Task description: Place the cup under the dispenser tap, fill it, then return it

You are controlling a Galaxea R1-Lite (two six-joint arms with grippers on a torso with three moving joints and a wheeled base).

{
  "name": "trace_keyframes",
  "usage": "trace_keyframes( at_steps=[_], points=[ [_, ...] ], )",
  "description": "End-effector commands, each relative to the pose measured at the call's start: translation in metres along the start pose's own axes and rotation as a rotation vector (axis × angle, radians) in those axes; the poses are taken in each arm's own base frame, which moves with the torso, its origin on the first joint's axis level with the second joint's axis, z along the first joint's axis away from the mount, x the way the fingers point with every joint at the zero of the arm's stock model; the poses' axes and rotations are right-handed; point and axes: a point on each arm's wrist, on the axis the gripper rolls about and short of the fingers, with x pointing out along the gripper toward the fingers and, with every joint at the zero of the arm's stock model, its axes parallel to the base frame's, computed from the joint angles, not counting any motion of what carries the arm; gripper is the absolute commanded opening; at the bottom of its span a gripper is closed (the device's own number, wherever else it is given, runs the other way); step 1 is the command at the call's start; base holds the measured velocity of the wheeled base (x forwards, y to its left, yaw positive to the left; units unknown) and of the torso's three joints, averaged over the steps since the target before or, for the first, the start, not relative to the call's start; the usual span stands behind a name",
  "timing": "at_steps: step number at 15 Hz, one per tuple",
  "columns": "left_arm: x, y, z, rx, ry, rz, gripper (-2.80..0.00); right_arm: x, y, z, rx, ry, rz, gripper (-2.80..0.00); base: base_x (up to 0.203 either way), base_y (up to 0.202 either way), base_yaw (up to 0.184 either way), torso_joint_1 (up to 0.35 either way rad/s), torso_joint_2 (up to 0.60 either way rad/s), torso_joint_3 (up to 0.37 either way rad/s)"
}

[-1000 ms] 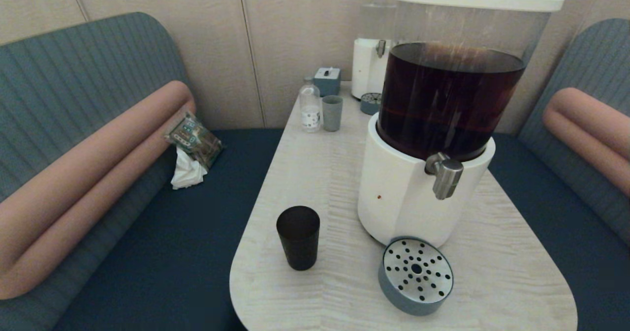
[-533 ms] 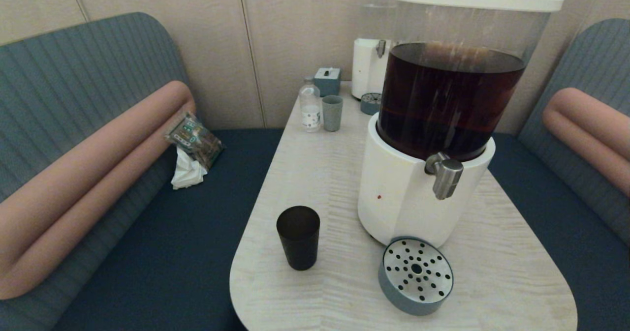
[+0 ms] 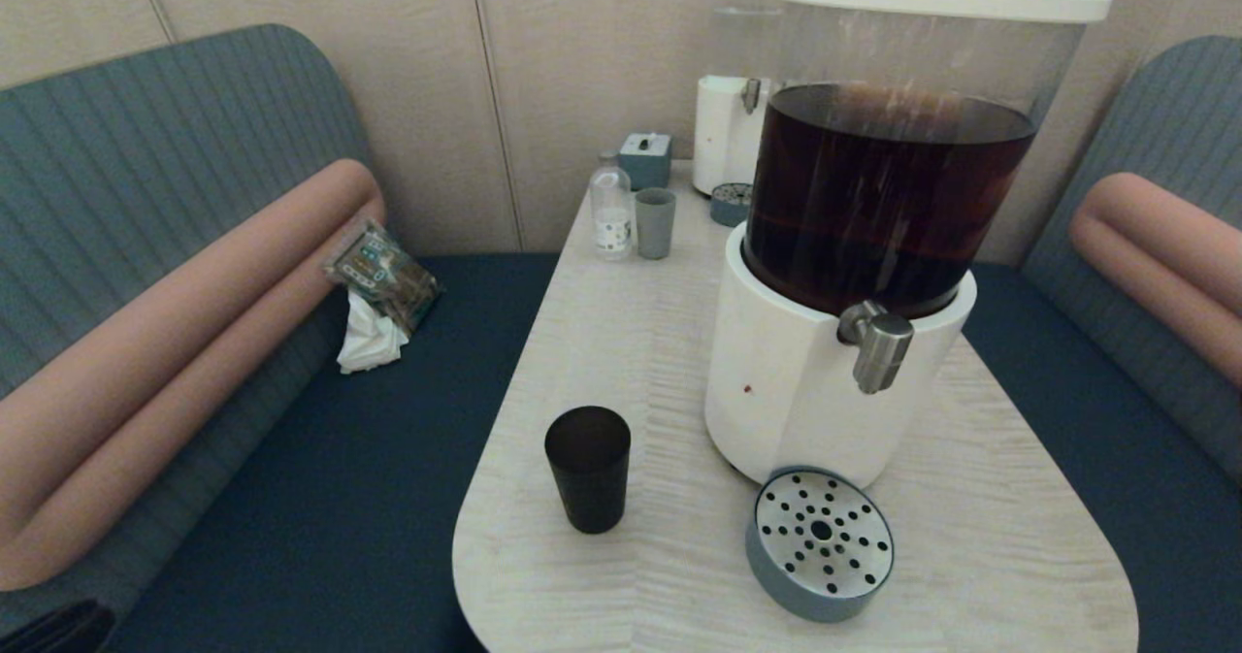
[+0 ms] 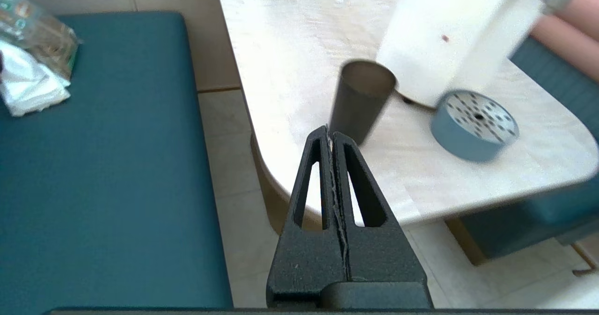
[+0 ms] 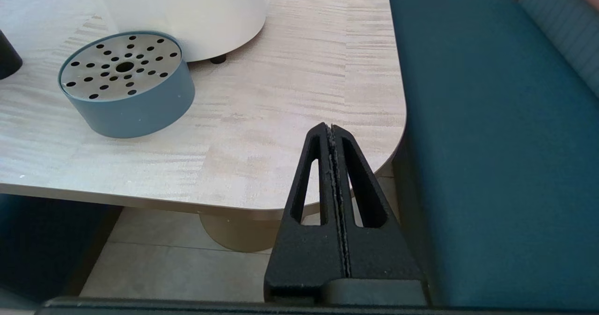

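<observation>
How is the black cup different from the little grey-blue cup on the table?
The black cup is dark, while the grey-blue cup is pale. The black cup stands alone near the table's front edge; the grey-blue cup stands far back beside a small clear bottle. Both are upright tumblers without handles.

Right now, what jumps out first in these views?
The big dispenser with its dark brown tank dominates the table's right half, its steel dispenser tap hanging over the perforated drip tray. The cup stands alone to its left, near the table's front edge. The left gripper, shut, points at the cup; the right gripper, shut, sits off the table's corner.
</observation>
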Motion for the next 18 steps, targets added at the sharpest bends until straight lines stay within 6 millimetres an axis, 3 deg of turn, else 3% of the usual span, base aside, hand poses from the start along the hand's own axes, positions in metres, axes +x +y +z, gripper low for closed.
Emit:
trace_keyframes(
  at_steps=[1, 3, 10, 14, 15, 18],
  points=[
    [0.036, 0.016, -0.01, -0.01, 0.031, -0.013, -2.8, 0.0, 0.0, 0.0, 0.0, 0.001, 0.0, -2.8, 0.0, 0.0, 0.0, 0.0, 0.0, 0.0],
    [0.049, 0.021, -0.019, -0.006, 0.049, -0.058, -2.8, 0.0, 0.0, 0.0, 0.0, 0.001, 0.0, -2.8, 0.0, 0.0, 0.0, 0.0, 0.0, 0.0],
    [0.099, 0.041, -0.016, -0.015, 0.112, -0.087, -2.8, 0.0, 0.0, 0.0, 0.0, 0.0, 0.0, -2.8, 0.0, 0.0, 0.0, 0.0, 0.0, 0.0],
    [0.115, 0.048, -0.022, -0.004, 0.1, -0.158, -2.8, 0.0, 0.0, 0.0, 0.0, 0.001, 0.0, -2.8, 0.0, 0.0, 0.0, 0.0, 0.0, 0.0],
    [0.116, 0.048, -0.023, 0.001, 0.098, -0.175, 0.0, 0.0, 0.0, 0.0, 0.0, 0.001, 0.0, -2.8, 0.0, 0.0, 0.0, 0.0, 0.0, 0.0],
    [0.118, 0.047, -0.019, 0.01, 0.084, -0.246, 0.0, 0.0, 0.0, 0.0, 0.0, 0.001, 0.0, -2.8, 0.0, 0.0, 0.0, 0.0, 0.0, 0.0]
  ],
)
